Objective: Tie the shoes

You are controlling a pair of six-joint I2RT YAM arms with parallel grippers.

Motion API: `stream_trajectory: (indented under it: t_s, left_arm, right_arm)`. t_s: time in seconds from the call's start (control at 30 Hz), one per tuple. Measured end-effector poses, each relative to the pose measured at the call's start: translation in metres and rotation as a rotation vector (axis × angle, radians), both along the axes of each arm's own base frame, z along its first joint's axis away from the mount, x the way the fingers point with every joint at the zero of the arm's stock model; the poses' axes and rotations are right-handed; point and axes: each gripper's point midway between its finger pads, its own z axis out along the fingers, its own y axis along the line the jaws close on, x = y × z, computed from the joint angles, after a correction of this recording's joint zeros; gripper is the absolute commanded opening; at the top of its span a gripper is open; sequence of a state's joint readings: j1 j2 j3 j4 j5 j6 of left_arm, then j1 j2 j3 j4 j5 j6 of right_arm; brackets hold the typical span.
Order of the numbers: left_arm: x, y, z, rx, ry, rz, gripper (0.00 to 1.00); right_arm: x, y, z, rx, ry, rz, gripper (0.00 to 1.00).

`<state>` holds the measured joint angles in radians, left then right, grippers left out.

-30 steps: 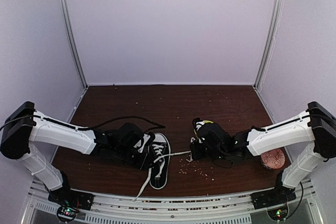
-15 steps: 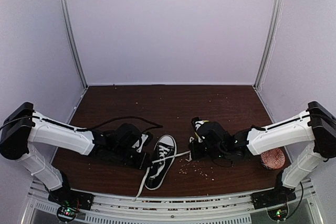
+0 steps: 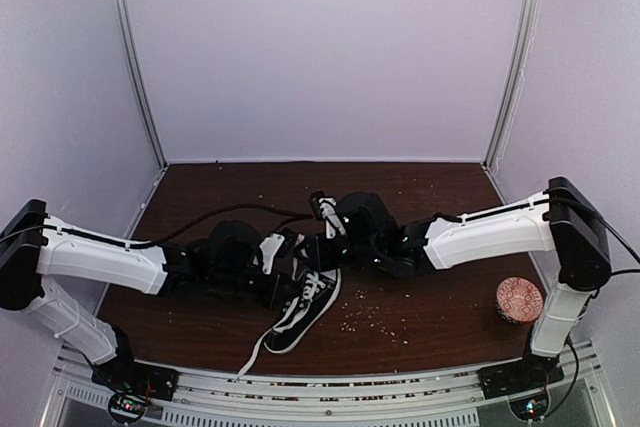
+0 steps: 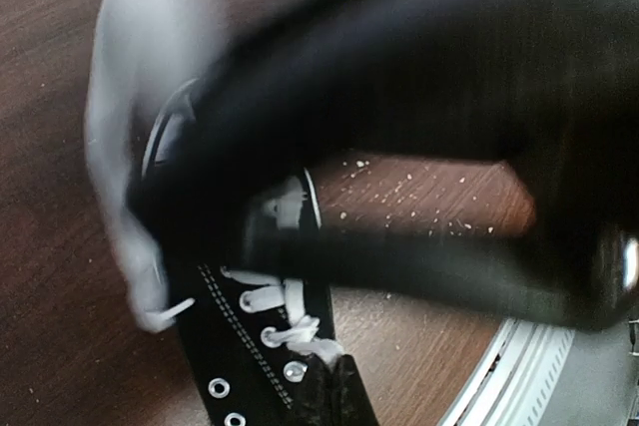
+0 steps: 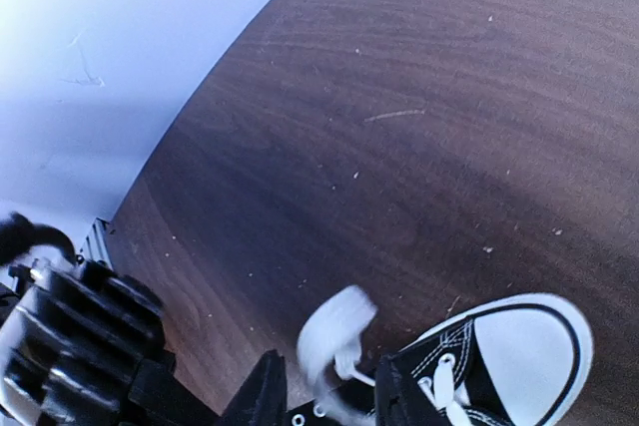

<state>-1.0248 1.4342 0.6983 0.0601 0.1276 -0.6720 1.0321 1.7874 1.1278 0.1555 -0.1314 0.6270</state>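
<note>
The black shoe with its white toe cap lies slantwise on the dark wooden table, between the two arms. My left gripper is at the shoe's left side. In the left wrist view this gripper is shut on a white lace beside the eyelets. My right gripper reaches across from the right, above the shoe's far end. Its fingers stand apart, and a blurred white loop of lace lies between them. A loose lace end trails toward the front edge.
A round red patterned disc lies at the right, near the right arm's base. Pale crumbs are scattered right of the shoe. A black cable arcs behind the left arm. The metal rail borders the front edge.
The right arm swung left from beside the shoe to over it, and its jaws opened. The left jaws closed on the lace. The shoe turned and now lies slantwise.
</note>
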Motion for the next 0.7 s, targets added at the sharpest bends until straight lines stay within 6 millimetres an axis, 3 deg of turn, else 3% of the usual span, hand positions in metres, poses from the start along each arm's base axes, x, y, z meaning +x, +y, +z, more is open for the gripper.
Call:
stream_trajectory:
  t_s: [0.13,0.3,0.43,0.53,0.7]
  left_arm:
    - [0.000,-0.002,0.001,-0.021,-0.006,-0.001,0.00]
    - [0.002,-0.003,0.000,-0.023,-0.012,0.003,0.00]
    - [0.006,-0.009,-0.003,-0.013,-0.005,0.003,0.00]
    - [0.010,-0.015,-0.002,-0.018,0.006,0.002,0.00]
    - [0.016,-0.013,-0.008,-0.029,0.061,0.005,0.00]
  right_arm:
    - [-0.009,-0.007,-0.020,-0.017,0.039,0.015,0.66]
    - [-0.008,-0.053,-0.048,-0.076,0.075,-0.038,0.72]
    - [-0.017,-0.076,-0.041,-0.044,0.052,-0.041,0.74]
    - [-0.035,-0.076,-0.032,0.015,0.019,0.008,0.74]
    - [-0.070,-0.052,-0.029,0.036,-0.026,0.125,0.72]
